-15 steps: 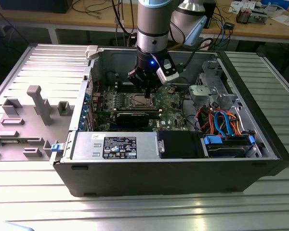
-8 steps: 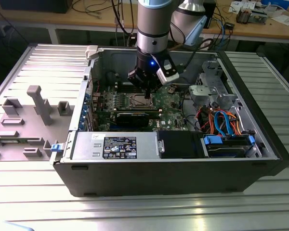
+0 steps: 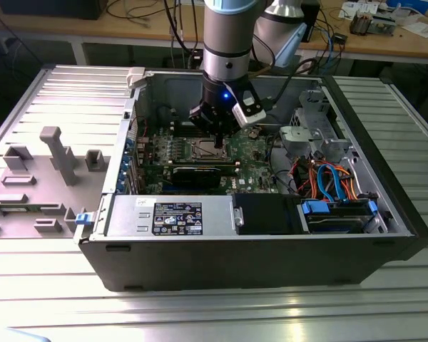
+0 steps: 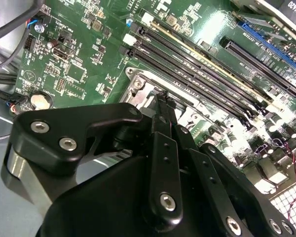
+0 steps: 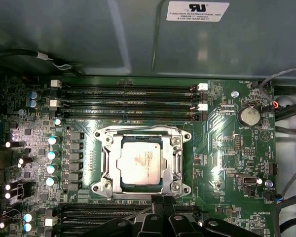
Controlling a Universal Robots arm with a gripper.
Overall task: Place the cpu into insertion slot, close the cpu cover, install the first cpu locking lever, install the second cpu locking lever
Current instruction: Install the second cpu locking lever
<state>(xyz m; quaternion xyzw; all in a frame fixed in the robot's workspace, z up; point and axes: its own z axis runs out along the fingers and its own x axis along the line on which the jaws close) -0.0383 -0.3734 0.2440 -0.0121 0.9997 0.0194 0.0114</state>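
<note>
The cpu (image 5: pixel 140 162) lies flat in the insertion slot (image 5: pixel 104 186), its silver-grey top facing up. The cpu cover (image 5: pixel 110 163) is a silver frame lying down around the chip. In the exterior view the insertion slot (image 3: pixel 203 149) sits on the green board inside the open computer case. My gripper (image 5: pixel 160 200) stands just over one edge of the slot's rim, its black fingers pressed together with nothing visible between them. A thin metal rod (image 5: pixel 135 213) runs along that edge beside the fingertips. The gripper (image 4: pixel 161 96) reaches the rim's corner in the second wrist view, and the gripper (image 3: pixel 217 139) hangs low over the board.
Long black memory slots (image 5: pixel 128 91) flank the socket on two sides. The case's grey wall (image 5: pixel 138 39) stands close behind. A power supply (image 3: pixel 171 217), a drive cage (image 3: pixel 307 135) and coloured cables (image 3: pixel 328 178) crowd the case. A grey fixture plate (image 3: pixel 53 153) lies at the exterior view's left.
</note>
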